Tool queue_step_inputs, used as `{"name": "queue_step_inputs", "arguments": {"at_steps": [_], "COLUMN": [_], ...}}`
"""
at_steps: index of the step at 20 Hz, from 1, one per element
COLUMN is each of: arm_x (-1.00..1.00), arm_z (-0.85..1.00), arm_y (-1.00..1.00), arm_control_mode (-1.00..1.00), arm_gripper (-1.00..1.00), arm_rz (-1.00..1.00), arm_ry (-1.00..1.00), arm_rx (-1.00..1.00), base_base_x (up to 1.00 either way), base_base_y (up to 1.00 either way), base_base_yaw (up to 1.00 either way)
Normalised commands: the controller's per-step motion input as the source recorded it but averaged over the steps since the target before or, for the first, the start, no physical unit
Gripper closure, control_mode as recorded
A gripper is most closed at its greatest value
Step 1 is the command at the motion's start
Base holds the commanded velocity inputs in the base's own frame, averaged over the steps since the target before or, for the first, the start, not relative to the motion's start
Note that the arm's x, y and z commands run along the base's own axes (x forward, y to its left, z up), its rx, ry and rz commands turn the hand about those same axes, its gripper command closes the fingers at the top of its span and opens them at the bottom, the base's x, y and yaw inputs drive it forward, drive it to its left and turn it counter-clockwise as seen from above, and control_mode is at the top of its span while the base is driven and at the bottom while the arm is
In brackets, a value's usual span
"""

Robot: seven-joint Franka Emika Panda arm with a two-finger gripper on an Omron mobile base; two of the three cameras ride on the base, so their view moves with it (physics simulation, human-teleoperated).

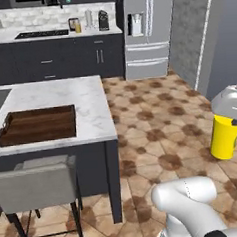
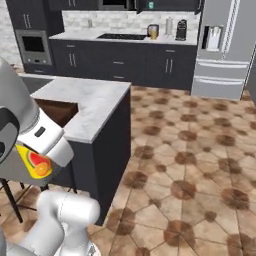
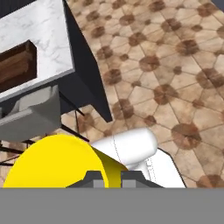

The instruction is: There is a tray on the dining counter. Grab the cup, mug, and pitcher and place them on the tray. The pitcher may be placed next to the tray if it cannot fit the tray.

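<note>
While the tray [image 1: 38, 125] waits bare on the marble tabletop [image 1: 92, 110], the robot's tool [image 1: 234, 122] hangs out over the tiled floor [image 1: 156, 123] to the right, clamped on the yellow cup [image 1: 225, 137]. The hold looks deliberate: the fingers pinch the cup's rim from above, so the cup hangs upright below the hand with its base free to be set down flat. In the hand view the cup [image 3: 52, 162] bulks large just behind the two dark finger tips, which are drawn close together on its wall. The right base view catches a slice of the same cup [image 2: 34, 165], red-orange mark outward, tucked under the white wrist.

Held high and well apart from the tabletop, the cup appears to be in transit rather than near release; it should clear both the tabletop's edge and the tray's low rim on the way in. A grey chair [image 1: 37, 184] stands against the near side of the tabletop, below the tray, and may be why the arm carries its load high. The tray lies toward the tabletop's near left, its long side facing the chair.
</note>
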Motion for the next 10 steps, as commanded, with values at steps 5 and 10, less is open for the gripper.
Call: {"name": "queue_step_inputs", "arguments": {"at_steps": [5, 10], "arm_x": [0.00, 0.00], "arm_z": [0.00, 0.00], "arm_y": [0.00, 0.00], "arm_control_mode": [1.00, 1.00], "arm_gripper": [1.00, 1.00], "arm_rz": [0.00, 0.00], "arm_ry": [0.00, 0.00], "arm_rx": [0.00, 0.00], "base_base_x": [-0.03, 0.00], "base_base_y": [1.00, 1.00], "base_base_yaw": [-0.36, -0.26]}}
